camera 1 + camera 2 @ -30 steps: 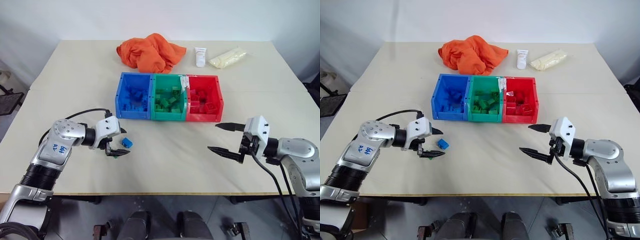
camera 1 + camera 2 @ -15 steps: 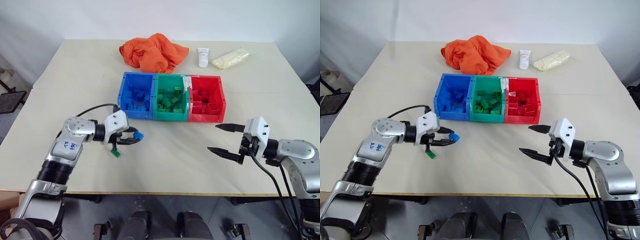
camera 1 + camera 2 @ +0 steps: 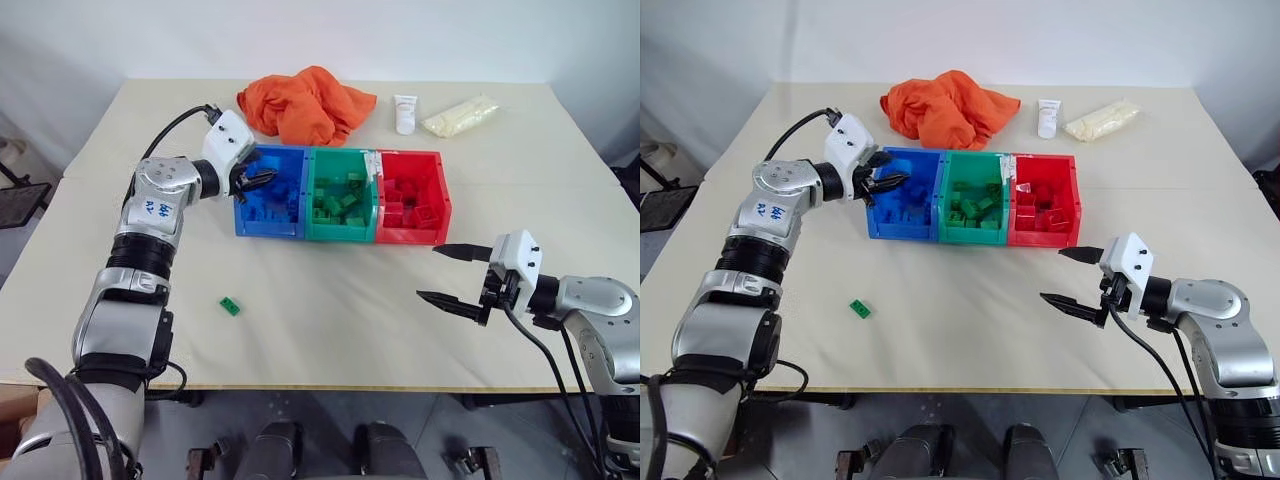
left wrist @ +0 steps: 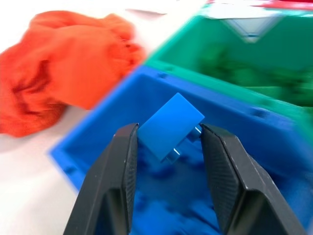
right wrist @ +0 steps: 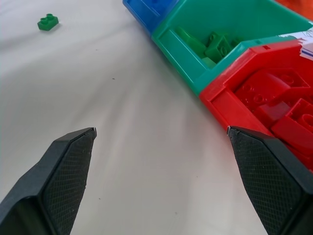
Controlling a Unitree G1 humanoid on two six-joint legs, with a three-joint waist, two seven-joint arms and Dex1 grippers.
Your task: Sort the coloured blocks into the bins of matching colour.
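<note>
Left tool: positioned over the blue rectangular plastic bin, at the bin's 9 o'clock rim. A small blue studded plastic brick sits between its two black fingers; one finger touches the brick's edge, and the other finger touches it too, so the brick is held between them

Right tool: fingers spread wide apart, nothing between them. It hangs above bare surface at 5 o'clock from the red rectangular plastic bin

Bins: the blue bin, the green rectangular plastic bin and the red bin are joined in one row, running from 9 o'clock to 3 o'clock on the pale beige surface. Each bin holds bricks of its own colour

Loose part: one small green studded plastic brick lies alone on the surface at 7 o'clock from the blue bin, well apart from the row

Other items: a crumpled orange cloth lies at 12 o'clock from the bins. A white tube and a clear bag of pale yellow material lie at 1 o'clock, beside each other
</note>
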